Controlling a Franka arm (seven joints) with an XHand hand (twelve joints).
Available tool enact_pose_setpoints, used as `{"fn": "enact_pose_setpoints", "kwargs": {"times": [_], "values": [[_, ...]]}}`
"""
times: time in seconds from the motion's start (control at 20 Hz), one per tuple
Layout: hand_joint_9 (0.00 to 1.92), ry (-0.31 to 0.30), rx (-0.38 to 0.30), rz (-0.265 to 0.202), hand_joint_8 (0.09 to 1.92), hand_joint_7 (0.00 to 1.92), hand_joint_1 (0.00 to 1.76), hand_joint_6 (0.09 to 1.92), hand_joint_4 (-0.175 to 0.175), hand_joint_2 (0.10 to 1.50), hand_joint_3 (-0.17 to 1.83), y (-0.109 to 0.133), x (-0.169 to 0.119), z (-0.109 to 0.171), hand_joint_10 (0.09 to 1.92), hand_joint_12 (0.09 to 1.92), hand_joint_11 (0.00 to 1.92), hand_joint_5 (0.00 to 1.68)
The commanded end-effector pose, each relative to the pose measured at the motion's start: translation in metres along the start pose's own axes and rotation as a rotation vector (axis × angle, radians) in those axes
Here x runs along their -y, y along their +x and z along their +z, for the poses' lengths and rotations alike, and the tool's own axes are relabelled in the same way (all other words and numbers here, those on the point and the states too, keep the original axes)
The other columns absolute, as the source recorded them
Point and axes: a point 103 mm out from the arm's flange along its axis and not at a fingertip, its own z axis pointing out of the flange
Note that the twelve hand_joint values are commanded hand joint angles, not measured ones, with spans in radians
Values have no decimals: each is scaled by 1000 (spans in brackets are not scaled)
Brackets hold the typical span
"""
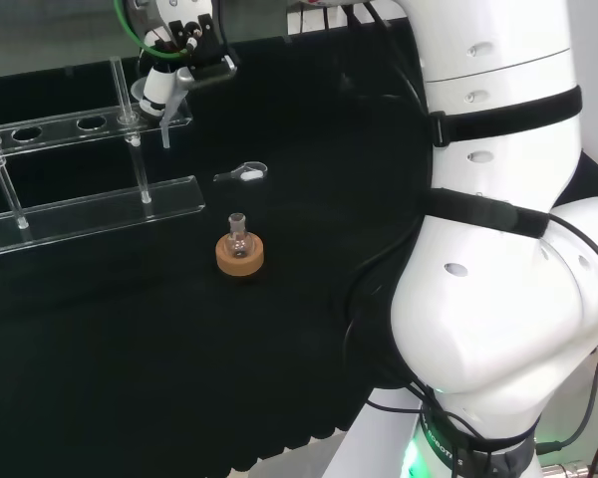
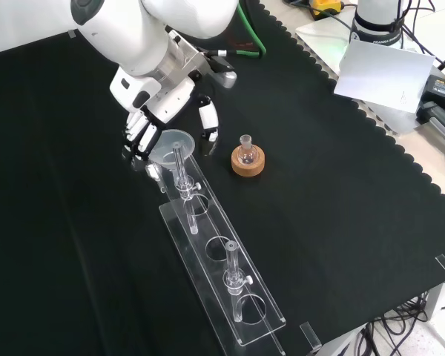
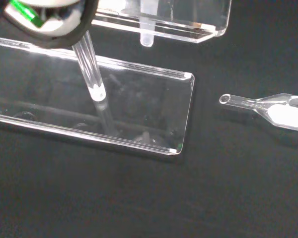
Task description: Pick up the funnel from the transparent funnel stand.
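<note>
The hand [image 1: 184, 40] hangs over the right end of the transparent funnel stand [image 1: 90, 209] in the head view. Its fingers and thumb are curled round the clear funnel [image 1: 151, 95], whose thin stem points down beside the stand's upper plate. From the front, the hand [image 2: 152, 104] has fingers on one side of the funnel's wide rim [image 2: 170, 141] and the thumb on the other, at the stand's [image 2: 208, 271] far end. At the wrist, the funnel's stem [image 3: 89, 64] ends a little above the stand's lower plate [image 3: 154, 109].
A small round flask on a cork ring [image 1: 239, 251] stands to the right of the stand in the front view [image 2: 248, 159]. A small glass piece with white inside [image 1: 244, 172] lies on the cloth near the stand's end [image 3: 273, 108]. Two upright posts rise from the stand.
</note>
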Motion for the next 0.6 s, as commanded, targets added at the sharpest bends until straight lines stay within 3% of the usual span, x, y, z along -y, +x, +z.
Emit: {"fn": "enact_pose_setpoints", "kwargs": {"times": [0.05,0.2,0.35,0.5,0.6], "values": [[323,-34,16,21,645,48,806,87,47,576,558,-1,-2,1,842,1385,426,317],[538,-61,40,30,684,226,824,87,28,598,568,-1,-3,2,696,1346,472,392],[743,-137,77,52,682,445,849,87,7,628,578,0,1,-2,579,1297,537,495],[870,-212,137,58,660,585,867,87,-5,657,585,1,8,-10,503,1257,605,599],[918,-228,146,42,653,640,876,120,-9,675,589,1,13,-17,479,1237,642,665]]}}
